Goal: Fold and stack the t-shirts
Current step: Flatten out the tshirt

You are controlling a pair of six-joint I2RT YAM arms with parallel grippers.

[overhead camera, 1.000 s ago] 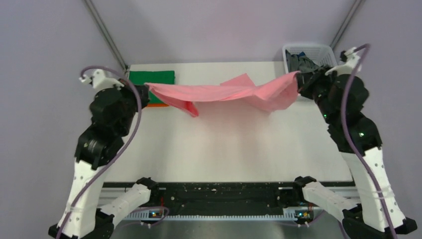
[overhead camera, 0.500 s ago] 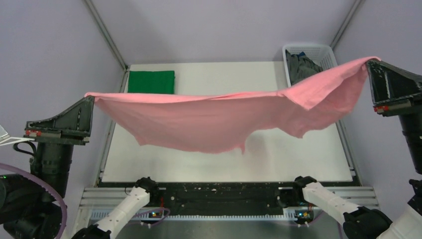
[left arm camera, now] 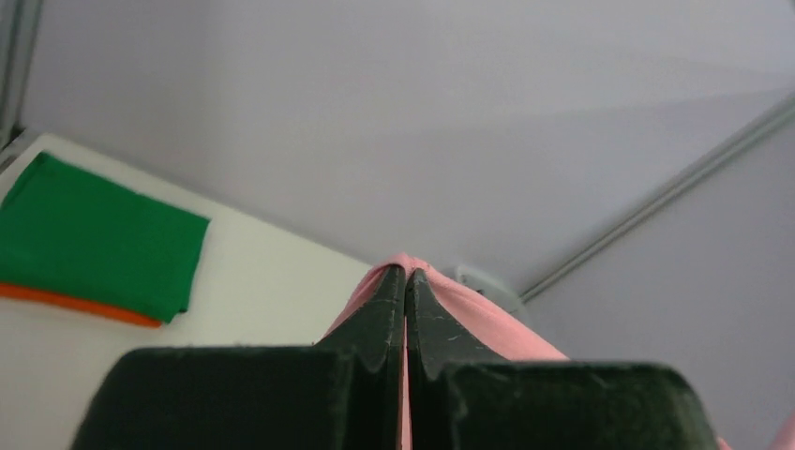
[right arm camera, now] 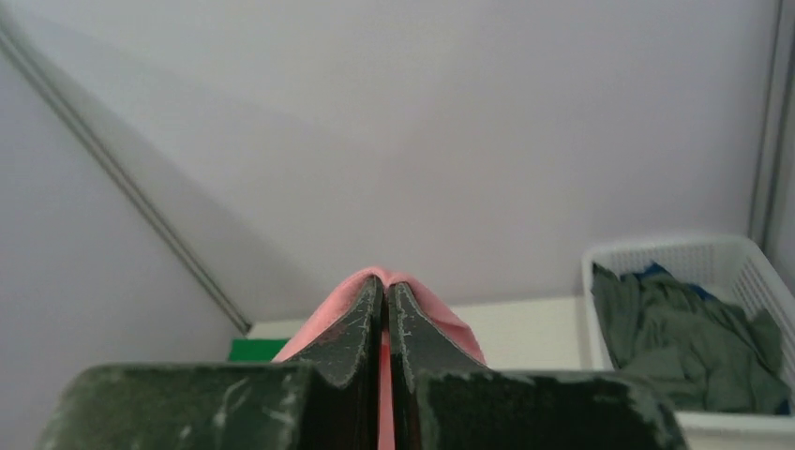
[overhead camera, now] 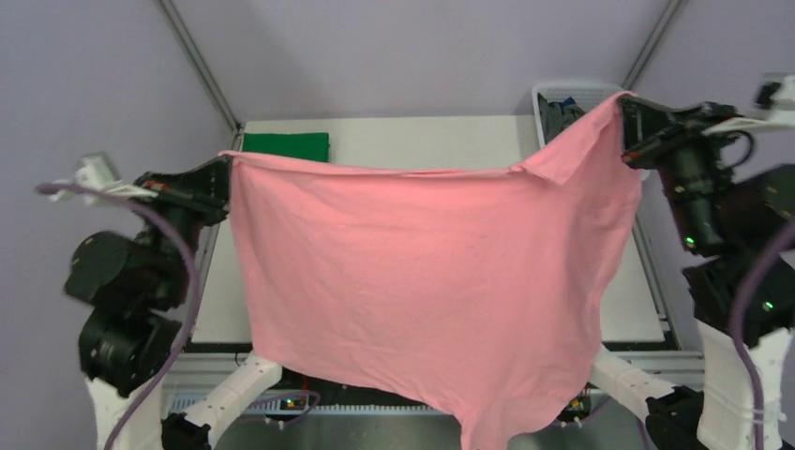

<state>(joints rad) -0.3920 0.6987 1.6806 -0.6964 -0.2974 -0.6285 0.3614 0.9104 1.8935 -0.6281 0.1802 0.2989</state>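
Pink t-shirt (overhead camera: pixel 422 281) now hangs flat; left hand (overhead camera: pixel 228 162), right hand (overhead camera: pixel 624 101) both clamped on its corners.

Both arms are up and spread wide, forearms angled inward. Left gripper (overhead camera: pixel 226 160): fingers pressed flat together, with a corner of the pink t-shirt (overhead camera: pixel 422 272) pinched at the very tips. Right gripper (overhead camera: pixel 626 100): same, tips clamped on the opposite corner.
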